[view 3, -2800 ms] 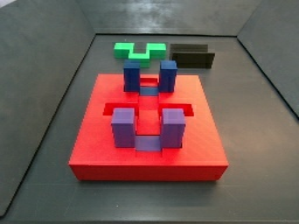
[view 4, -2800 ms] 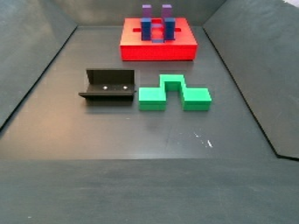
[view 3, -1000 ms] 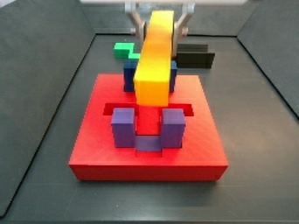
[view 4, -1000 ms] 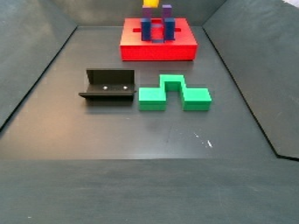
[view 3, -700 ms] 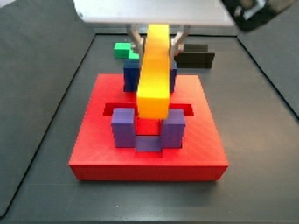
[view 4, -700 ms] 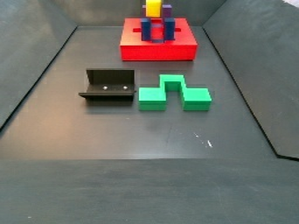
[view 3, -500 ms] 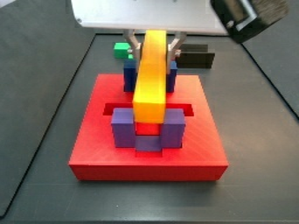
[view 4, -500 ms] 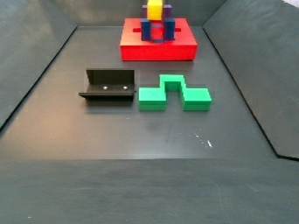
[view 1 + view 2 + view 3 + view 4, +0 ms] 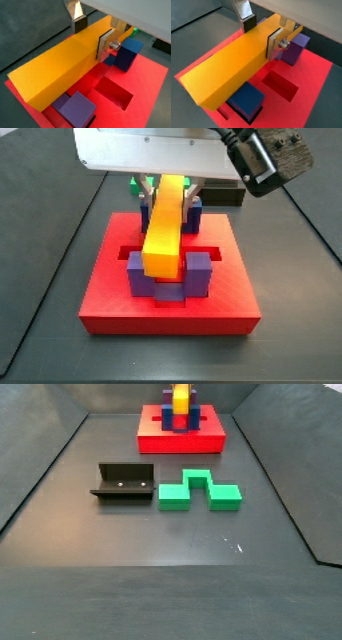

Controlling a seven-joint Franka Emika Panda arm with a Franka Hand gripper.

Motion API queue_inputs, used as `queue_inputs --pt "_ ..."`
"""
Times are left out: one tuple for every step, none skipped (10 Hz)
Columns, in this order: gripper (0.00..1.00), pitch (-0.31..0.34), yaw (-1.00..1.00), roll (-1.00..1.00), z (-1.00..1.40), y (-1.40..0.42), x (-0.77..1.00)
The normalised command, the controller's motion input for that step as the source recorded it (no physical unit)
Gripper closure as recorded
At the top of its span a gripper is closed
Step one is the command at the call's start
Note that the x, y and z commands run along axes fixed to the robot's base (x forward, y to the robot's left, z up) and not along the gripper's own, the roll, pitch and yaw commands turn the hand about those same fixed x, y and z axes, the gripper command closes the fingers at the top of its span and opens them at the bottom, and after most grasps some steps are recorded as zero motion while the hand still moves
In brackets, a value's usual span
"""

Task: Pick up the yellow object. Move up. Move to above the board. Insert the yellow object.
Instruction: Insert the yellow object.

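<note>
The yellow object point(image 9: 164, 223), clamped lengthwise in the gripper point(image 9: 93, 36), hangs over the board point(image 9: 107, 303).

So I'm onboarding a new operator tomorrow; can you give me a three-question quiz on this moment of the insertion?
1. True or false: the gripper is shut on the yellow object.
2. Over what does the yellow object hang in a side view? A) the green block B) the board C) the fixture
3. Fill in: on the floor in a side view, the green block lies beside the ____.

Key:
1. True; a silver finger presses each long side in both wrist views.
2. B; it hangs level over the posts.
3. Fixture.
</note>
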Motion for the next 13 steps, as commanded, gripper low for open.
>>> queue_inputs --pt "1.00 0.000 0.01 0.11 -0.10 -0.05 0.03" --pt "1.00 0.000 0.04 0.11 -0.05 0.00 0.08" --pt "1.00 0.000 0.06 0.10 0.00 0.00 0.13" --pt "1.00 0.011 0.08 0.09 0.00 0.00 0.18" --pt "1.00 0.020 0.09 0.09 0.00 0.00 0.21" --pt "1.00 0.007 0.09 0.11 0.00 0.00 0.16" --pt "1.00 0.000 0.08 0.12 -0.05 0.00 0.10" --pt "1.00 0.000 0.09 0.16 -0.09 0.00 0.10" --pt "1.00 0.000 0.11 0.19 -0.11 0.00 0.10" --pt "1.00 0.000 0.11 0.24 -0.14 0.00 0.06" --pt "1.00 0.000 0.11 0.27 -0.16 -0.04 0.01" --pt "1.00 0.000 0.10 0.26 -0.15 -0.11 0.00" --pt "1.00 0.000 0.10 0.27 -0.13 -0.17 0.00"
